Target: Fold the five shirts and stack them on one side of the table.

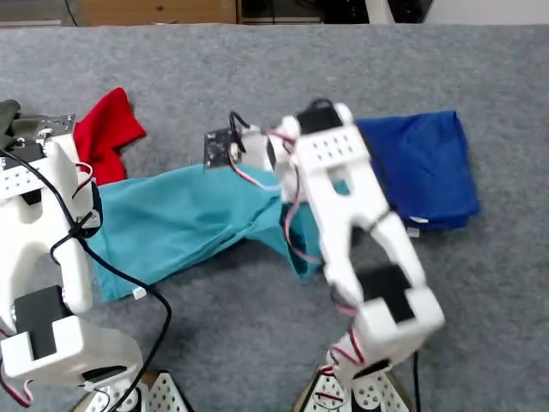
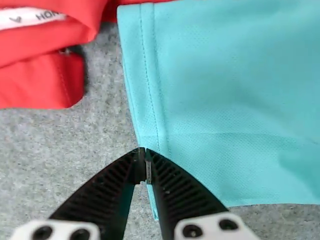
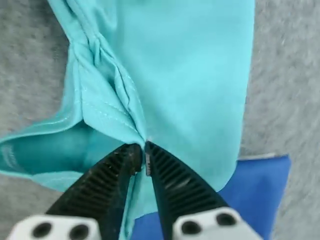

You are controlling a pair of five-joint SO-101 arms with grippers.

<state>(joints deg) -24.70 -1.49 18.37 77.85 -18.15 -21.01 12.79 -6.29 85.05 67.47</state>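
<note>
The task looks early in its course, by my judgement: the blue shirt (image 1: 425,167) lies folded flat toward one side of the grey table (image 1: 257,69), the only one that looks finished. The teal shirt (image 1: 180,219) is spread across the middle, twisted and bunched at its right end, with its folding barely begun. The red shirt (image 1: 107,133) lies crumpled just beside its left end, untouched. The left gripper (image 2: 145,167) has its fingers pinched together on the teal shirt's stitched hem; the right gripper (image 3: 145,155) has its fingers closed on a gathered fold at the other end. A white neck label (image 2: 32,17) inside the red shirt carries dark print.
</note>
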